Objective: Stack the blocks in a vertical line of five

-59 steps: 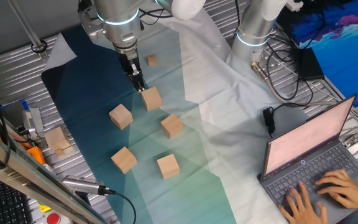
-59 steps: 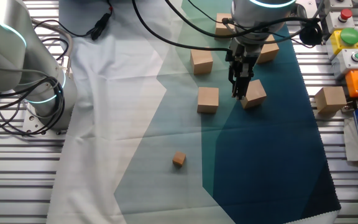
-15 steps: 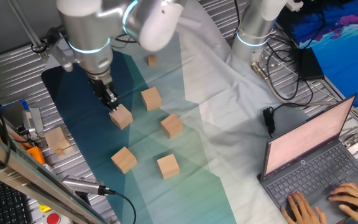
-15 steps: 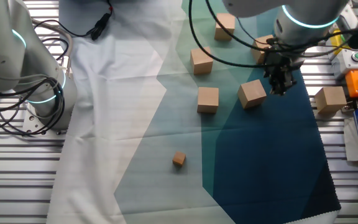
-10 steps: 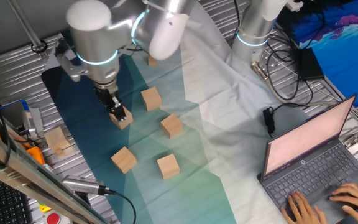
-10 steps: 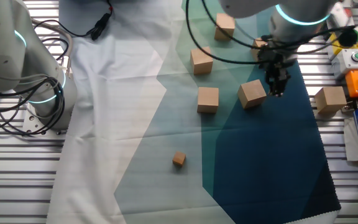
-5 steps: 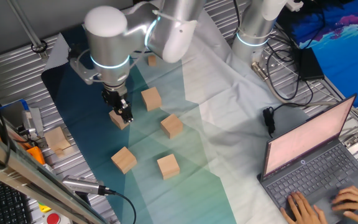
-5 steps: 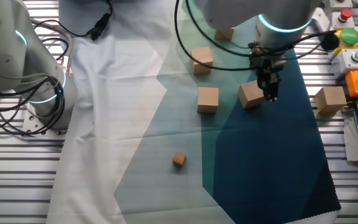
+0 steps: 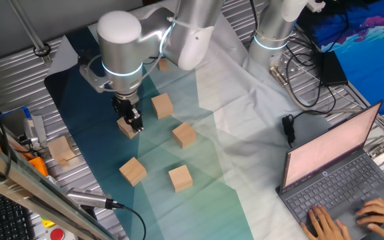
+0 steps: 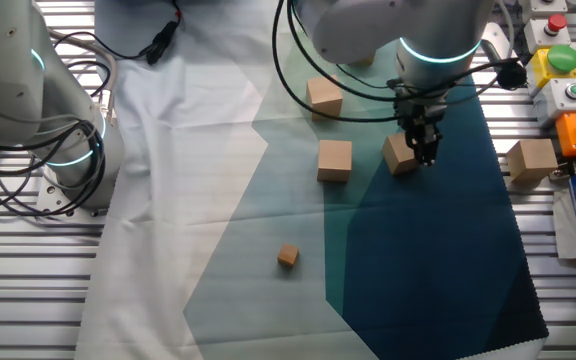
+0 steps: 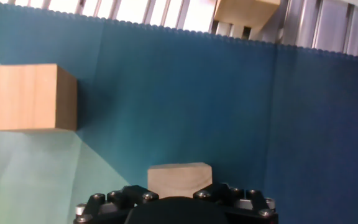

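Five tan wooden blocks lie apart on the teal cloth (image 9: 99,80). One fixed view shows blocks at the centre (image 9: 162,105), right of centre (image 9: 184,135), front left (image 9: 133,171) and front (image 9: 180,178). The fifth block (image 9: 127,127) is under my gripper (image 9: 134,122). The other fixed view shows that block (image 10: 398,155) with the gripper (image 10: 424,148) low against its right side. Three more blocks (image 10: 324,97) (image 10: 334,159) show there; the arm hides the rest. The hand view has this block (image 11: 179,179) at the bottom centre, fingers showing on either side of it. The jaws are open.
A much smaller tan cube (image 10: 287,256) sits apart on the cloth. A paler cube (image 10: 532,160) stands off the cloth on the slatted table, also seen in the hand view (image 11: 244,12). A second robot base (image 9: 272,33), cables, button boxes (image 10: 558,60) and a laptop (image 9: 332,167) with typing hands surround the cloth.
The gripper has swung from the left of the fifth block round onto it and come lower. That block has not moved. The other blocks have not moved.
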Tool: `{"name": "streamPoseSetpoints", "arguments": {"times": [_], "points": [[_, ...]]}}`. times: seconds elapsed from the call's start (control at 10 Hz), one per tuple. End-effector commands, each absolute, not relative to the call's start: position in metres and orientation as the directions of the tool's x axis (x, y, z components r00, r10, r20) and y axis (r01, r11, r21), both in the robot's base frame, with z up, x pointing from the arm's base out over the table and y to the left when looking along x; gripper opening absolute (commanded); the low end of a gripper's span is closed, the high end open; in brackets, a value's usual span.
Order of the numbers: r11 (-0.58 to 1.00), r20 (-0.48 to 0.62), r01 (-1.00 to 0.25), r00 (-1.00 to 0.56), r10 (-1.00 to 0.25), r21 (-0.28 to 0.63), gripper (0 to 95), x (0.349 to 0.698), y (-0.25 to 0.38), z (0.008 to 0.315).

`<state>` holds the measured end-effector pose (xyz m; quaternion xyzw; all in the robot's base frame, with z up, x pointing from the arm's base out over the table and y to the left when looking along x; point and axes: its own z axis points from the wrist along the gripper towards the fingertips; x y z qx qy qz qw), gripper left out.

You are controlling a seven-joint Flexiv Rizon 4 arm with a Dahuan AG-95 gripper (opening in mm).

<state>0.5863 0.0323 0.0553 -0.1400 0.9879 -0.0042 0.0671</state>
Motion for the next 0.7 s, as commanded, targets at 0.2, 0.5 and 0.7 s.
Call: {"name": "streamPoseSetpoints", "arguments": {"times": [0.2,0.5,0.7], "points": [[0.955,-0.145,-0.296,-0.944,-0.296,-0.026,76.0,0.587,0.022,0.054],[0.958,-0.159,-0.286,-0.945,-0.286,-0.022,76.0,0.585,0.022,0.047],[0.962,-0.160,-0.271,-0.949,-0.271,-0.020,76.0,0.585,0.023,0.045]]}}
